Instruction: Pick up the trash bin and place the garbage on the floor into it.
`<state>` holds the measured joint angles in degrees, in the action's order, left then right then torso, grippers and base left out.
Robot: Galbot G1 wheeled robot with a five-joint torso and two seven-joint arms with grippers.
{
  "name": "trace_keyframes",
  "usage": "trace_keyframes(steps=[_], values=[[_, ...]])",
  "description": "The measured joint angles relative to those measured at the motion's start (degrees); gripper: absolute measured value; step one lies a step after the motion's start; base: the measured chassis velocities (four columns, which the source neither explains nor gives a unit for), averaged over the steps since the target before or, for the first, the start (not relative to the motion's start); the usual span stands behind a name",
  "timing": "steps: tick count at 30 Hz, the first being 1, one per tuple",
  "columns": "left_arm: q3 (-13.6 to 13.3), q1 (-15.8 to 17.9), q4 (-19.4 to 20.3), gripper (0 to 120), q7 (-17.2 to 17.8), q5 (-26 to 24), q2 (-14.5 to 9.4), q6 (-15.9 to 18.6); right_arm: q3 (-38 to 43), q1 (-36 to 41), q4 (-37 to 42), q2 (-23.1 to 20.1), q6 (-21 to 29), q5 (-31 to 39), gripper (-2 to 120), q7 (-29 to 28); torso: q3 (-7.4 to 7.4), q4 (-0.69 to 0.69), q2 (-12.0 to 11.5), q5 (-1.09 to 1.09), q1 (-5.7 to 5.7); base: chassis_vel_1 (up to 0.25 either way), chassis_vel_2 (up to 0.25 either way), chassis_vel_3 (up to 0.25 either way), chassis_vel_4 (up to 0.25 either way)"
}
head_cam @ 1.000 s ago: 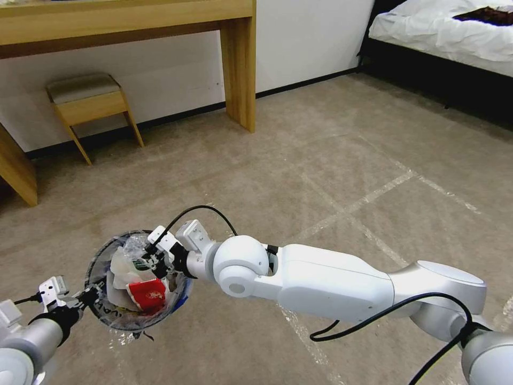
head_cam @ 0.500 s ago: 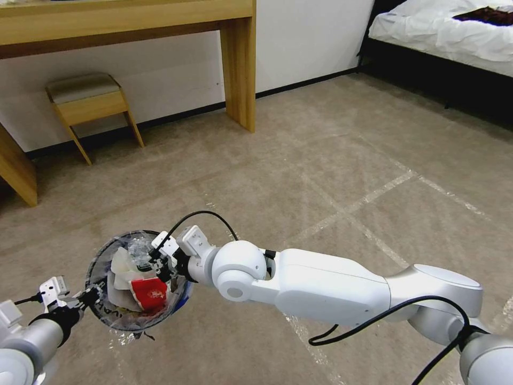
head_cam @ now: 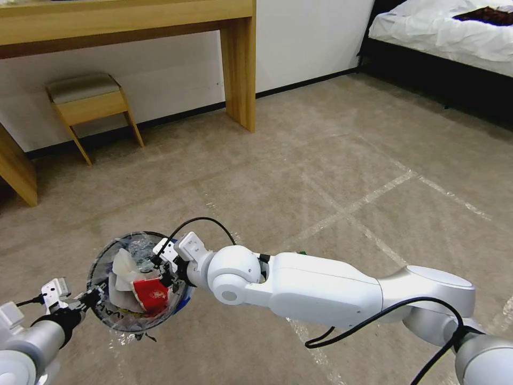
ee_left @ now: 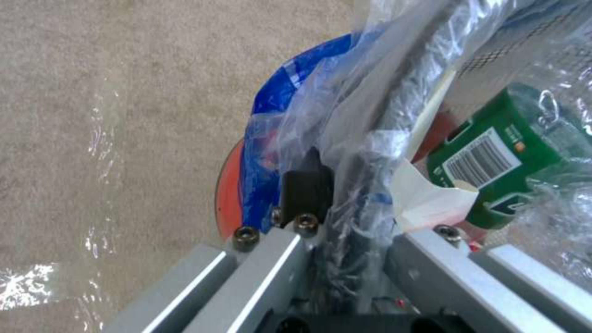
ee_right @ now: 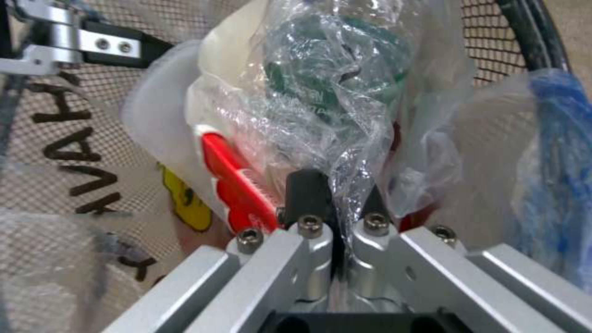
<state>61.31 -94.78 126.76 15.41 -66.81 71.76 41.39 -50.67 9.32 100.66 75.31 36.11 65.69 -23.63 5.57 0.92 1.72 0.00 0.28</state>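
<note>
The trash bin (head_cam: 107, 313) is round, dark-rimmed and lined with a crinkly clear bag printed with blue, and it hangs just above the carpet at lower left. My left gripper (head_cam: 90, 299) is shut on its near rim (ee_left: 370, 152), with bag plastic bunched between the fingers (ee_left: 305, 185). Garbage fills the bin: a red wrapper (head_cam: 151, 294), a white piece (head_cam: 122, 264) and a green-labelled item (ee_left: 493, 162). My right gripper (head_cam: 166, 266) reaches into the bin from the right, shut on crumpled clear plastic (ee_right: 321, 92) with green print.
A wooden desk leg (head_cam: 239, 69) and a small stool (head_cam: 88, 104) stand along the back wall. A bed (head_cam: 443, 32) is at the far right. Pale tape lines (head_cam: 363, 203) cross the open carpet.
My right gripper and forearm have sunk slightly, pushing the clear plastic piece lower into the bin. The left gripper keeps its hold on the rim.
</note>
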Motion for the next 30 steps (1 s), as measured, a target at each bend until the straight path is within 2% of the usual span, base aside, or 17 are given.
trace_keyframes(steps=[16,17,18,19,20,22,25,27,28,30], values=[[-0.35,0.12,-0.52,0,-0.21,0.39,0.18,-0.07,0.21,-0.19,-0.71,0.19,0.50,0.11,0,-0.72,0.00,0.00,0.00,0.00,0.00,0.000,0.000,0.000,0.000],[-0.27,0.07,-0.53,0,-0.22,0.40,0.11,-0.08,0.36,-0.20,-0.13,0.12,0.52,0.20,5,-1.01,0.00,0.00,0.00,0.00,0.00,0.000,0.000,0.000,0.000],[-0.27,0.07,-0.53,0,-0.22,0.40,0.11,-0.08,0.36,-0.20,-0.13,0.12,0.52,0.20,5,-1.01,0.00,0.00,0.00,0.00,0.00,0.000,0.000,0.000,0.000],[-0.22,0.12,-0.53,0,-0.22,0.40,0.05,-0.09,0.42,-0.25,0.22,0.09,0.59,0.41,12,-1.27,0.00,0.00,0.00,0.01,0.00,0.000,0.000,0.000,0.000],[-0.22,0.12,-0.53,0,-0.22,0.40,0.05,-0.09,0.42,-0.25,0.22,0.09,0.59,0.41,12,-1.27,0.00,0.00,0.00,0.01,0.00,0.000,0.000,0.000,0.000],[-0.23,0.28,-0.54,0,-0.23,0.40,0.02,-0.11,0.45,-0.38,0.74,0.10,0.72,0.83,23,-1.87,0.00,0.00,0.00,0.01,0.00,0.000,0.000,0.000,0.000],[-0.24,0.29,-0.59,0,-0.22,0.40,0.02,-0.12,0.46,-0.48,1.02,0.10,0.84,1.05,28,-2.06,0.00,0.00,0.00,0.01,0.00,0.000,0.000,0.000,0.000],[-0.24,0.23,-0.74,0,-0.22,0.41,0.09,-0.13,0.49,-0.72,1.50,0.09,1.06,1.46,42,-2.34,0.00,0.00,0.00,0.01,0.00,0.000,0.000,0.000,0.000],[-0.24,0.23,-0.74,0,-0.22,0.41,0.09,-0.13,0.49,-0.72,1.50,0.09,1.06,1.46,42,-2.34,0.00,0.00,0.00,0.01,0.00,0.000,0.000,0.000,0.000],[-0.24,0.18,-0.84,0,-0.22,0.50,0.09,-0.16,0.49,-0.75,1.78,0.08,1.26,1.56,55,-2.54,0.00,0.00,0.00,0.01,0.00,0.000,0.000,0.000,0.000]])
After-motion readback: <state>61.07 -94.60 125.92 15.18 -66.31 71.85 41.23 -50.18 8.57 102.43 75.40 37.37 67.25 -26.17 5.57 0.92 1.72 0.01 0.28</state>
